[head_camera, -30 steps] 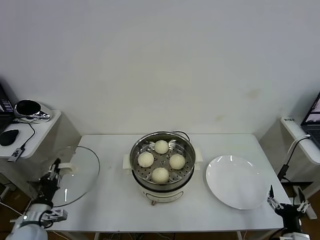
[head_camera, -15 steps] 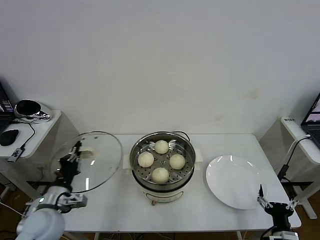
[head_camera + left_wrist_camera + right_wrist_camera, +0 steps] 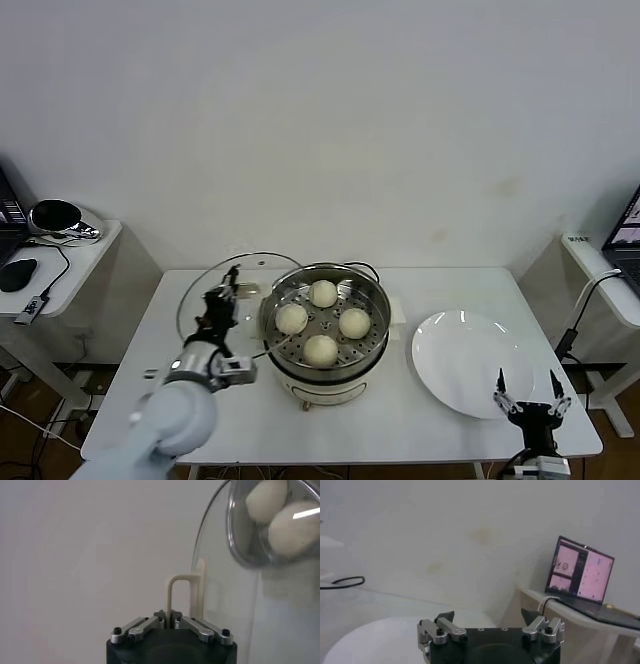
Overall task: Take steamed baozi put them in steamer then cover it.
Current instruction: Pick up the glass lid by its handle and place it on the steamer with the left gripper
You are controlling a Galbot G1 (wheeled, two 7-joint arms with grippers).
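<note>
The steamer (image 3: pixel 272 300) stands mid-table with several cream-white baozi (image 3: pixel 322 293) on its perforated tray. My left gripper (image 3: pixel 222 300) is shut on the cream handle (image 3: pixel 172 592) of the glass cover (image 3: pixel 205 285). It holds the cover tilted on edge in the air just left of the steamer, with the cover's rim overlapping the steamer's left rim. In the left wrist view the cover (image 3: pixel 225 585) stands upright beside the left gripper (image 3: pixel 167 615), and two baozi (image 3: pixel 267 500) show through the glass. My right gripper (image 3: pixel 528 385) is open and idle at the table's front right corner.
A flat white plate (image 3: pixel 470 360) lies right of the steamer, just ahead of the right gripper (image 3: pixel 487 615), and shows as plate (image 3: pixel 375 637) in the right wrist view. A side table (image 3: pixel 60 255) stands at left. A laptop (image 3: pixel 580 570) sits on a shelf at right.
My left arm has carried the cover from the table's left edge up and rightward to the steamer's left side. The right gripper has shifted slightly left along the front edge.
</note>
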